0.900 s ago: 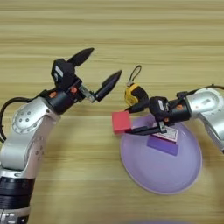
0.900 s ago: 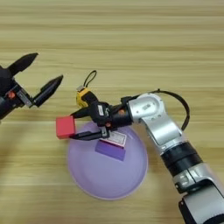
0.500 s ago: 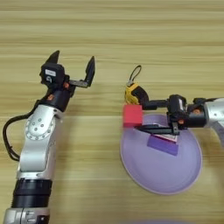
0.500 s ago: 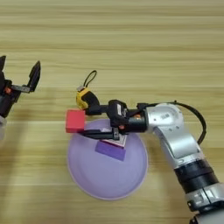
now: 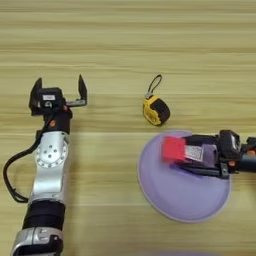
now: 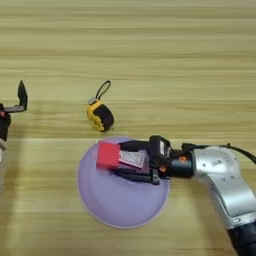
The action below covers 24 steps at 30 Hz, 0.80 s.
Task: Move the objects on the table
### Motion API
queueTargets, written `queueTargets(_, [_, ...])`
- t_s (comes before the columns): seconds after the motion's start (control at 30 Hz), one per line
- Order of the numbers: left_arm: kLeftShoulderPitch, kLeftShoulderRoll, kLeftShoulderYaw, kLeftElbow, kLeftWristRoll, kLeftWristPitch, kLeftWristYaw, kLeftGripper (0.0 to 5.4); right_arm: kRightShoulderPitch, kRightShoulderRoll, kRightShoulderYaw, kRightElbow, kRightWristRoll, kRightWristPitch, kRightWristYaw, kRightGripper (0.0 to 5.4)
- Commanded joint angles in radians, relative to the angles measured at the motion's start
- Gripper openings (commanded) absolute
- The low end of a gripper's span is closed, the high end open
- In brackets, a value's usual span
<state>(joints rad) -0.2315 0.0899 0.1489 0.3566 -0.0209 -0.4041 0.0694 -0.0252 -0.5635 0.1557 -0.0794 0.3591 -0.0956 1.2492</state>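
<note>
Left eye view. Light wooden table (image 5: 125, 45). Round lilac plate (image 5: 185, 200) at lower right. Small red cube (image 5: 173, 148) over the plate's upper left part, clamped between the right gripper's (image 5: 179, 156) two black fingers. Purple block with white-red label (image 5: 201, 153) just right of the cube, between the same fingers; whether it rests on the plate cannot be told. Yellow-and-black tape measure (image 5: 156, 110) with black cord loop, on the table just beyond the plate. Left gripper (image 5: 58, 89) at left, fingers spread wide, holding nothing.

Right eye view. Same layout: plate (image 6: 120, 205), cube (image 6: 108, 154), labelled block (image 6: 133, 159), tape measure (image 6: 100, 115). Right gripper (image 6: 117, 161) reaches in from the right. One finger (image 6: 22, 96) of the left gripper shows at the left edge.
</note>
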Motion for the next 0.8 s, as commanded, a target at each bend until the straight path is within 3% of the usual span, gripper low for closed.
queueTargets(0.03, [-0.033, 0.003, 0.003, 0.055, 0.015, -0.036, 0.016, 5.40, 0.051, -0.038, -0.005, 0.005, -0.006, 0.002, 0.009, 2.33])
queueTargets(0.33, [-0.057, 0.008, 0.015, 0.115, 0.011, -0.082, 0.012, 5.40, 0.073, -0.037, 0.060, 0.095, -0.092, -0.042, 0.013, 2.33])
queueTargets(0.8, [-0.074, 0.010, 0.014, 0.156, 0.009, -0.103, 0.004, 5.40, 0.060, -0.035, 0.113, 0.119, -0.117, -0.050, 0.028, 2.33])
